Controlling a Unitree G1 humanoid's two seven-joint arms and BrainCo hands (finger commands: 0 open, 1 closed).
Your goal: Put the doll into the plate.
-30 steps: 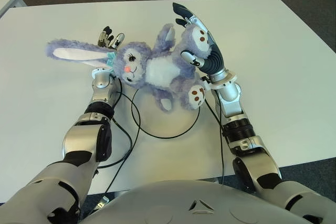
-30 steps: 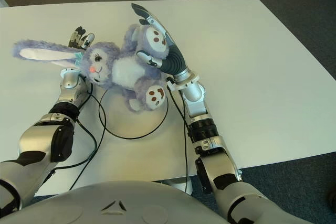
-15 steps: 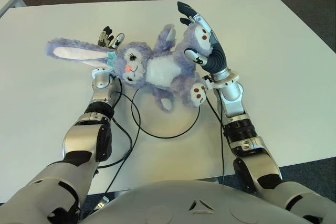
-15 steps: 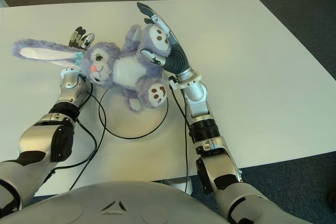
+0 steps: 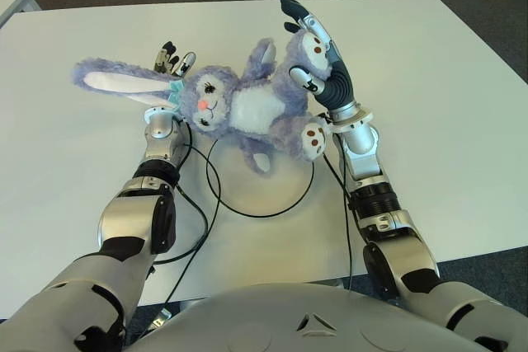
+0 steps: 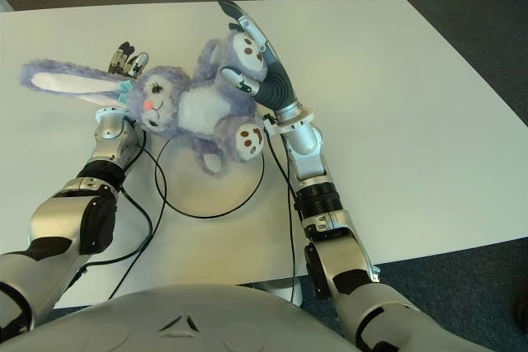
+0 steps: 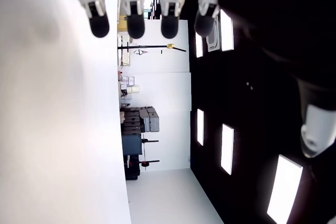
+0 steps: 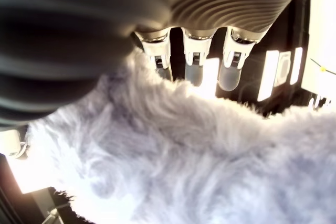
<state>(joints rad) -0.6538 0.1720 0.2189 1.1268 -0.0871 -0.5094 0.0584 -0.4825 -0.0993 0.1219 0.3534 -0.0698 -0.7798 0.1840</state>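
The purple plush rabbit doll (image 5: pixel 247 113) lay face up between my two hands, its long ears stretched toward nine o'clock and its feet toward three and four o'clock. Its lower body and one leg hung above the far rim of the plate (image 5: pixel 272 179), a pale round dish ringed by a dark edge on the white table (image 5: pixel 445 96); whether the doll touched the plate could not be told.

My right hand (image 5: pixel 323 68) stood at the doll's three o'clock side, palm against its legs. My fingers (image 5: pixel 290 7) were extended, only loosely bent, pointing to twelve o'clock beyond the upper foot, while my thumb (image 5: pixel 302 78) crossed in front of the leg, so the limb sat between thumb and palm. The right wrist view showed the fur (image 8: pixel 173 150) pressed close under my palm, with three fingertips (image 8: pixel 194 69) reaching out past it.

My left hand (image 5: pixel 169 68) sat at the doll's nine o'clock side, mostly hidden under its head and ear. Its fingertips (image 5: pixel 170 53) poked up at eleven o'clock of the face. In the left wrist view, those fingers (image 7: pixel 135 22) were straight and side by side, holding nothing.

Dark cables (image 5: pixel 198 204) looped from my left forearm across the table beside the plate.
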